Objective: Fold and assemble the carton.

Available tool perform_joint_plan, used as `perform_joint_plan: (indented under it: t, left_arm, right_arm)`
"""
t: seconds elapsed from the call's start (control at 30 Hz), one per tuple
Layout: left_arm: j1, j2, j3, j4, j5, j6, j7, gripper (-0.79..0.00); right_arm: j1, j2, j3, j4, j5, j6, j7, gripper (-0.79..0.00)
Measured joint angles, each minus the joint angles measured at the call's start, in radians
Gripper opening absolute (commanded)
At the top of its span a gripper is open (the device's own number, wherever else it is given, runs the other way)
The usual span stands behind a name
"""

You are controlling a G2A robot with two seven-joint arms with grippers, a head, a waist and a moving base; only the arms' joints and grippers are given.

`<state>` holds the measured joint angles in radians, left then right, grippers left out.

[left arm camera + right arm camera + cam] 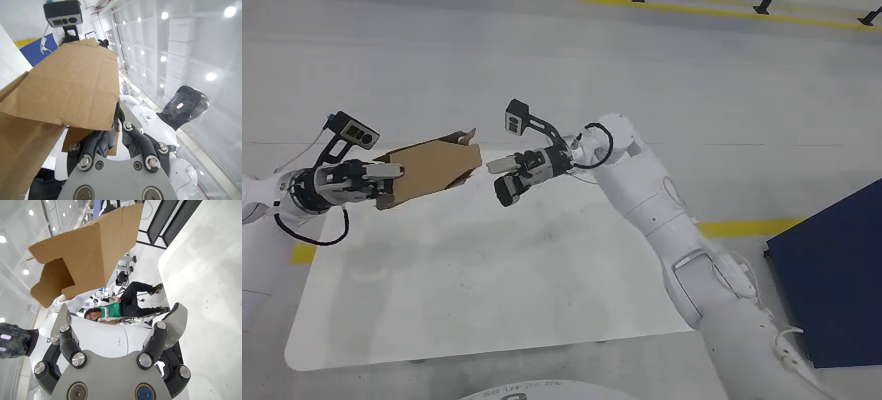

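top view: left gripper pinches the brown corrugated cardboard carton at upper left, above the white table; right gripper gapes just beside its free end.
left wrist view: fingers clamp a creased carton flap.
right wrist view: fingers spread wide, carton beyond them, untouched.

Left gripper: aloft, wrist level, clamped on carton end. Right gripper: aloft opposite, jaws spread wide.
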<state>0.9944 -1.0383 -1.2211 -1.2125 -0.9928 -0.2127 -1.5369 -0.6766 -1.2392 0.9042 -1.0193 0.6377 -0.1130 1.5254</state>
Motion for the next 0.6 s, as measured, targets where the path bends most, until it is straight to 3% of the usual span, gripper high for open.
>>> perform_joint_plan:
  t: [0.17,0.33,0.6]
  left_arm:
    - [0.0,0.01,0.019,-0.043,0.015,0.04,0.001,-0.785]
    - [0.001,0.023,0.061,-0.082,0.072,0.051,0.001,-0.785]
    - [-0.021,0.032,0.078,-0.041,0.065,0.033,0.001,-0.785]
  right_arm:
    - [0.01,0.012,0.034,0.044,0.025,0.025,-0.012,0.0]
    - [0.02,-0.006,-0.025,0.009,-0.029,0.054,-0.063,0.0]
    - [0.04,-0.038,-0.127,-0.016,-0.102,0.082,-0.085,0.0]
